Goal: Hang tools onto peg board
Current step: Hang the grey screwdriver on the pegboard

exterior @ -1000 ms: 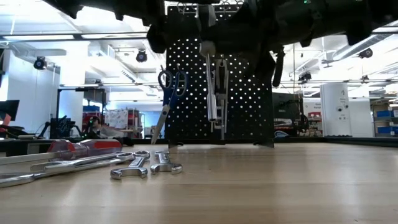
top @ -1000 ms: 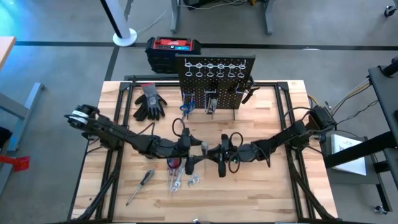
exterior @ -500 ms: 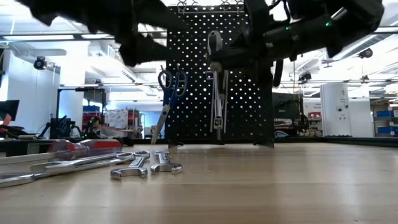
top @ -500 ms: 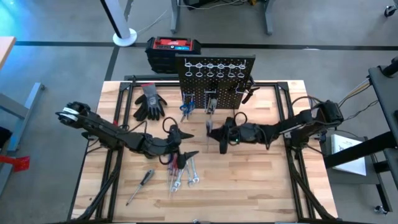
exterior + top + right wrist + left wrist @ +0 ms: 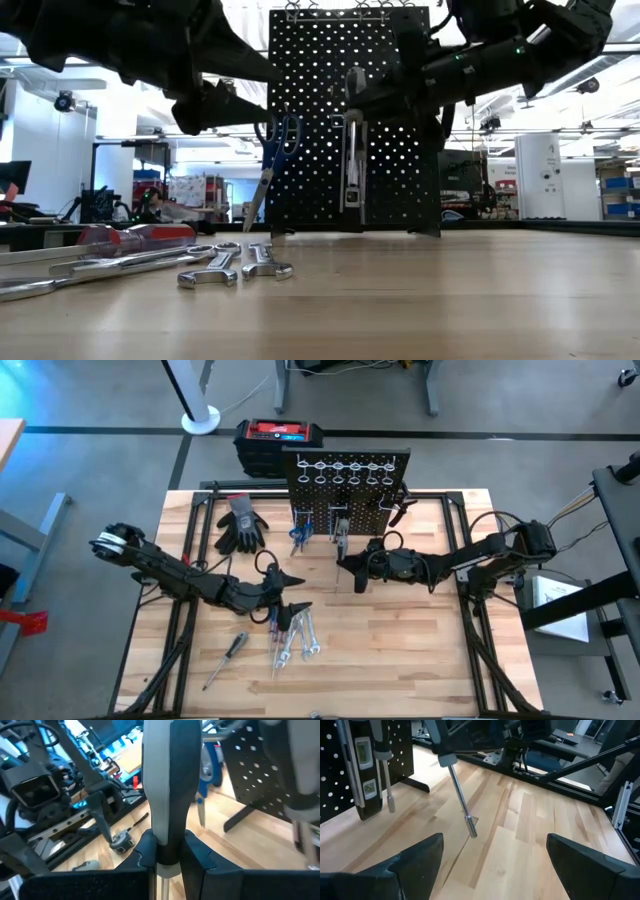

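Two arms in the high view: left gripper [image 5: 290, 598] spread wide over the loose tools [image 5: 290, 637] lying mid-table, right gripper [image 5: 352, 572] pinching a grey-handled screwdriver [image 5: 358, 578] just in front of the peg board [image 5: 345, 488]; one pair of gloves [image 5: 241, 523], one red-topped box [image 5: 279, 436] behind the table. Low view: one pair of blue scissors [image 5: 272, 150] and one level bar [image 5: 352, 165] hang on the board, two wrenches [image 5: 237, 265] lie on the table [image 5: 420, 300], further tools cut off at the edge. Left wrist view: two spread fingers [image 5: 407, 865], screwdriver shaft clear, handle cut off. Right wrist view: fingers [image 5: 145, 851] clamp the handle; tip hidden.
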